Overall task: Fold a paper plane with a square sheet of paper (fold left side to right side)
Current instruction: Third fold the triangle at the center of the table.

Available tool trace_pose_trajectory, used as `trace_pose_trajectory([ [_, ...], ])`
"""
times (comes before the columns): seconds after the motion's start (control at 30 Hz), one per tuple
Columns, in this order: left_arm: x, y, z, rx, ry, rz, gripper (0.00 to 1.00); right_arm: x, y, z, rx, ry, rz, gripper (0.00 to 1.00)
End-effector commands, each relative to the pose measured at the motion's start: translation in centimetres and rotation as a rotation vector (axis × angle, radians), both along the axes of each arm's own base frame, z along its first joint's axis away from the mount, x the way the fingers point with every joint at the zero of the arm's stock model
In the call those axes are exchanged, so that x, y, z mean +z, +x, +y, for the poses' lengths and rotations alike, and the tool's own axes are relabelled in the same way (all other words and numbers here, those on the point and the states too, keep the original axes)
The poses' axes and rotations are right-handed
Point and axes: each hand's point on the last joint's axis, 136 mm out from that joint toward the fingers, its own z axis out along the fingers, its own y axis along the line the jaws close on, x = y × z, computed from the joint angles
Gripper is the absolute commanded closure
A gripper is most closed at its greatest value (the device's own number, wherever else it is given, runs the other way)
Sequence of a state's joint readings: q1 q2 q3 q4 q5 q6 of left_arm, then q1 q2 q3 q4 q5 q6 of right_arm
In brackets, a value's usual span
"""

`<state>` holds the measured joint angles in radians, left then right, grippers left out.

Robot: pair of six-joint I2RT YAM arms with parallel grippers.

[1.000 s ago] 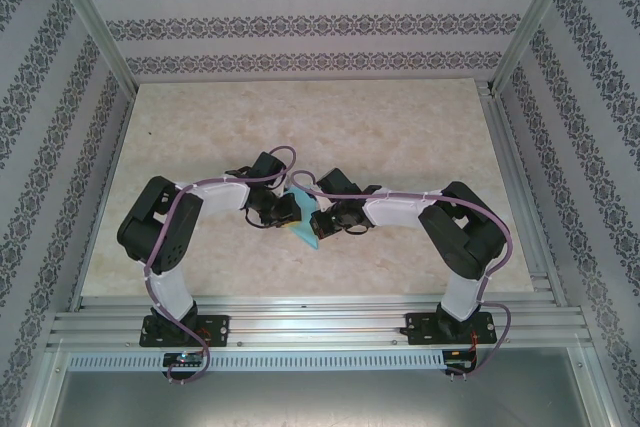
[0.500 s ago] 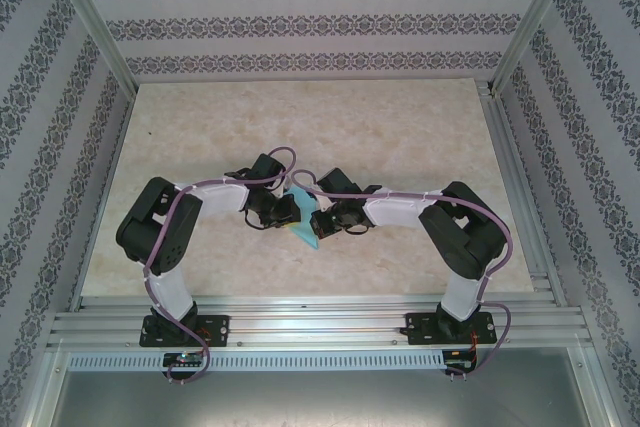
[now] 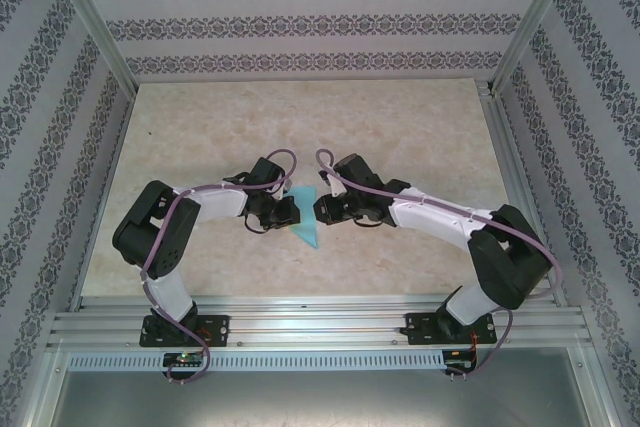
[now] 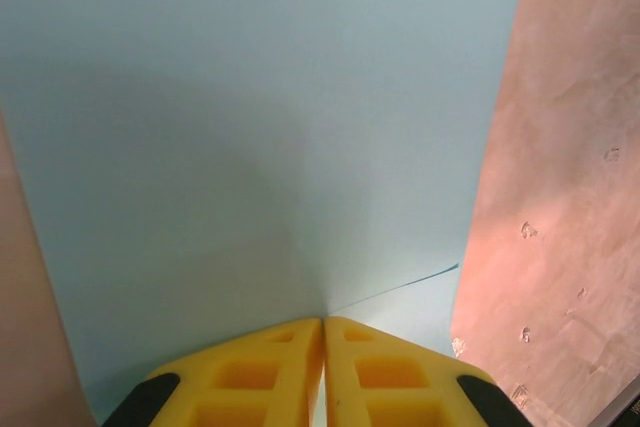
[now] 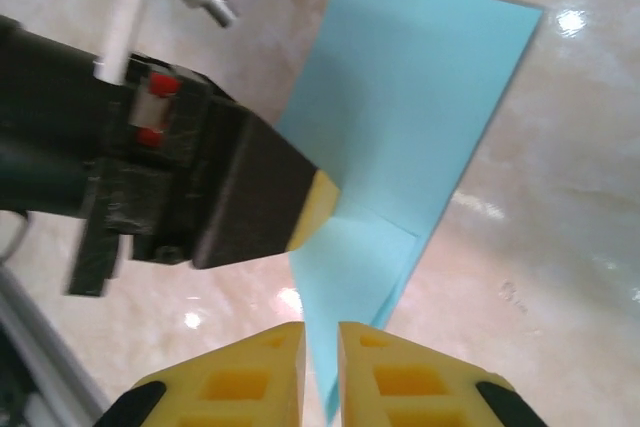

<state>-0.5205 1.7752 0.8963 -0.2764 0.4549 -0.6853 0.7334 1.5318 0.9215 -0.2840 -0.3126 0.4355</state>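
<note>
The left gripper (image 4: 322, 335), with yellow moulded fingers, is pressed shut to a hairline seam, tips on the thin matt cyan paper sheet (image 5: 410, 117); whether paper is nipped cannot be told. The right gripper (image 5: 320, 339) is parted by a narrow slit over the sheet's point. The folded sheet is laid flat on the glossy beige marble-patterned table (image 3: 200, 127) between them, tapering towards the arm bases, its tip visible.

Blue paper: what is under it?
The marbled table shows on all sides of the paper, so it likely lies on that. The patch directly beneath is covered.
</note>
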Motion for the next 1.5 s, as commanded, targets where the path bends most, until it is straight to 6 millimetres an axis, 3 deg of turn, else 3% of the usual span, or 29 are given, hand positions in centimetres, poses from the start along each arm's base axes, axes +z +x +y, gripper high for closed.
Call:
trace_pose_trajectory([
  [0.0, -5.1, -4.2, 3.4, -0.005, 0.204, 0.141, 0.89, 0.6, -2.3, 1.9, -0.031, 0.113, 0.088, 0.86],
  [0.17, -5.2, -4.1, 3.3, -0.006, 0.203, 0.138, 0.89, -0.1, -3.3, 4.7, -0.105, 0.235, 0.178, 0.89],
  [0.33, -5.0, -3.7, 2.8, -0.014, 0.196, 0.130, 0.89, -2.9, -3.5, 5.4, -0.112, 0.153, 0.210, 0.90],
  [0.53, -4.9, -3.5, 2.6, -0.021, 0.194, 0.126, 0.89, -4.7, -2.8, 4.7, -0.143, 0.111, 0.237, 0.90],
  [0.83, -5.1, -3.5, 2.5, -0.024, 0.196, 0.129, 0.89, -6.4, -3.6, 3.9, -0.150, 0.089, 0.301, 0.89],
  [1.47, -5.2, -3.4, 2.5, -0.025, 0.201, 0.130, 0.90, -8.3, -4.4, 3.1, -0.162, 0.062, 0.352, 0.89],
])
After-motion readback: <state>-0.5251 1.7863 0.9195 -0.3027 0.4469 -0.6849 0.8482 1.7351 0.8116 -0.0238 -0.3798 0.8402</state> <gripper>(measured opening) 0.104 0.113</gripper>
